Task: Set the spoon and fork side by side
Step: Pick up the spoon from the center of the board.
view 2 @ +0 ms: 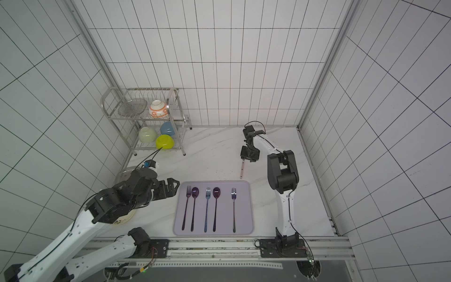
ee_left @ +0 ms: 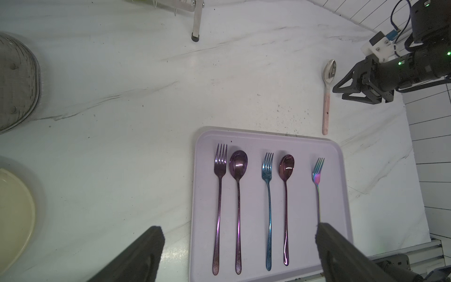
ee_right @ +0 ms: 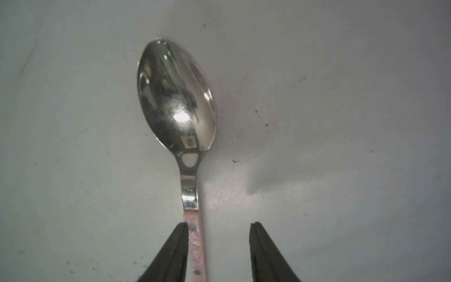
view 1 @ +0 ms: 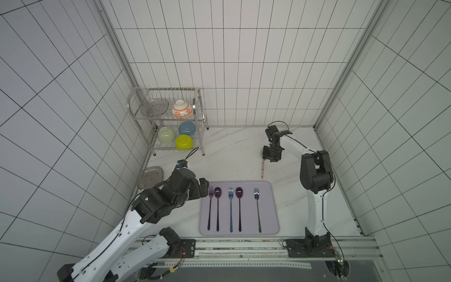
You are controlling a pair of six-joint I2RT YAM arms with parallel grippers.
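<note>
Above the pink-handled spoon (ee_right: 177,97) on the table (ee_right: 341,97), your right pincer (ee_right: 219,224) stood apart, one finger (ee_right: 175,249) over the handle; you needed to centre it before closing. Your left pincer (ee_left: 239,229) gaped near the tray (ee_left: 305,146) holding the unpaired fork (ee_left: 317,175).

No legible text or numbers anywhere, dark print on the cream plate (view 2: 127,219) too small to read
</note>
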